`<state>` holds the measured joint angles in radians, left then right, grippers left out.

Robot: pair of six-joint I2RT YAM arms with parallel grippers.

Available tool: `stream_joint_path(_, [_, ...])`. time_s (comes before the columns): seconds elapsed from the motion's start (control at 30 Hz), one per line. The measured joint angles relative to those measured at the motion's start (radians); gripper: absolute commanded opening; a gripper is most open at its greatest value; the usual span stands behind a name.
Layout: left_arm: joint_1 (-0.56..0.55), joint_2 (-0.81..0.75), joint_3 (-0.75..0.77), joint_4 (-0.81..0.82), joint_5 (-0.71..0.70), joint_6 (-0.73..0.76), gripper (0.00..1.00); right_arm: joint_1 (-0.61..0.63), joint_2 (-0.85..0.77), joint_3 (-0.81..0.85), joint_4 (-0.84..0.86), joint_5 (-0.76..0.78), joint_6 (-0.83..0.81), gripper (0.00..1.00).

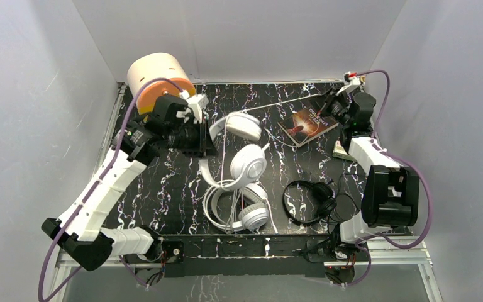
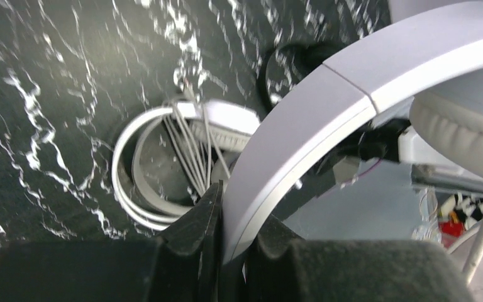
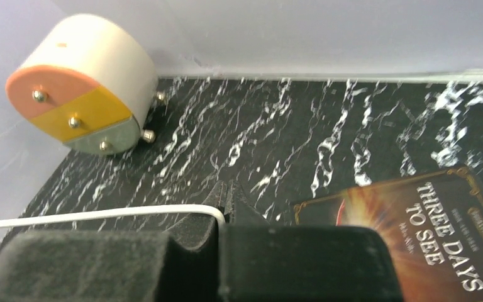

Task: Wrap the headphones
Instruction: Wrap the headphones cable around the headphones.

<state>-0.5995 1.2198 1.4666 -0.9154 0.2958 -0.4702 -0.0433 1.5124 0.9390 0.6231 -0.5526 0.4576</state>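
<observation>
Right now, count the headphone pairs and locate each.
3. The big white pair is mid-table, headband clamped in the left gripper; the slimmer white pair lies at the near edge; the black pair lies right of it. None appears hidden.

Plain pale grey walls (image 1: 239, 38) close in three sides of a black surface (image 1: 176, 189) veined with white, evenly lit.

Soft, even overhead light up top, pale walls (image 1: 25, 94) bright, shadows faint, left wrist view smeared with blur across the marble table (image 2: 50, 94), white headband (image 2: 302, 126) close and glaring, right wrist view crisp beyond out-of-focus foam fingers (image 3: 100, 264).
</observation>
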Motion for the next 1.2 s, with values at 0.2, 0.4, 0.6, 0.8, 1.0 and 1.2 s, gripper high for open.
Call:
stream_joint_path(0.2, [0.0,0.099,0.282,0.028,-0.174,-0.04,0.0,0.162,0.031,-0.032,-0.111,0.016,-0.092,0.0])
stream_joint_path(0.4, [0.0,0.257,0.52,0.063,-0.471,-0.031,0.0,0.41,0.013,-0.086,-0.227,0.098,-0.185,0.0])
stream_joint_path(0.6, [0.011,0.427,0.614,0.135,-0.702,0.016,0.0,0.531,-0.106,-0.169,-0.29,0.171,-0.236,0.0])
stream_joint_path(0.8, [0.027,0.485,0.612,0.195,-0.781,0.03,0.0,0.645,-0.163,-0.206,-0.313,0.228,-0.254,0.0])
stream_joint_path(1.0, [0.024,0.499,0.585,0.251,-0.874,0.053,0.0,0.713,-0.229,-0.21,-0.354,0.268,-0.267,0.0])
stream_joint_path(1.2, [0.021,0.525,0.537,0.283,-0.948,0.083,0.0,0.789,-0.323,-0.209,-0.463,0.288,-0.283,0.0])
